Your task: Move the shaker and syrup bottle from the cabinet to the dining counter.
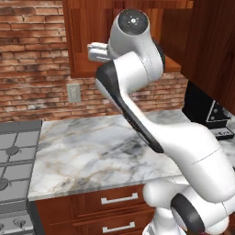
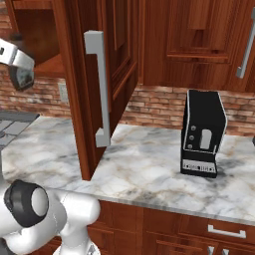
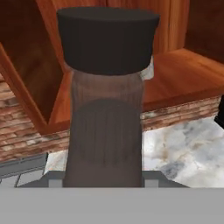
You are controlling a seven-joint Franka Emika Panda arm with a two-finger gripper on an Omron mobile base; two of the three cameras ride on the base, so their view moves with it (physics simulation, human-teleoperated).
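Hand view is taken up mostly by the syrup bottle (image 3: 105, 131), seen very close: its dark cap is at the top, and below it come the brown neck and the wider brown body. The bottle stands right in front of the camera, where the gripper's fingers would be, so it is judged to be pinched by the gripper, although the fingertips themselves are hidden behind it. It appears upright in this view, which is sensible for a bottle with liquid.

Behind the bottle the open cabinet (image 3: 183, 74) is seen, with its wooden shelf and inner walls, and a small pale shape just beside the cap may be the shaker (image 3: 150, 70); this cannot be told for sure. Below the shelf, brick wall and the marble countertop (image 3: 183, 148) are visible, so the bottle is probably already lifted clear of the shelf and held out in front of it.

From the left base view, the arm is raised toward the cabinet opening. From the right base view, the cabinet door (image 2: 107, 74) with its long silver handle (image 2: 99, 89) stands open, and a black coffee machine rests on the countertop further right.

The dining counter is still to be reached, so the task is judged to be at a middle stage.
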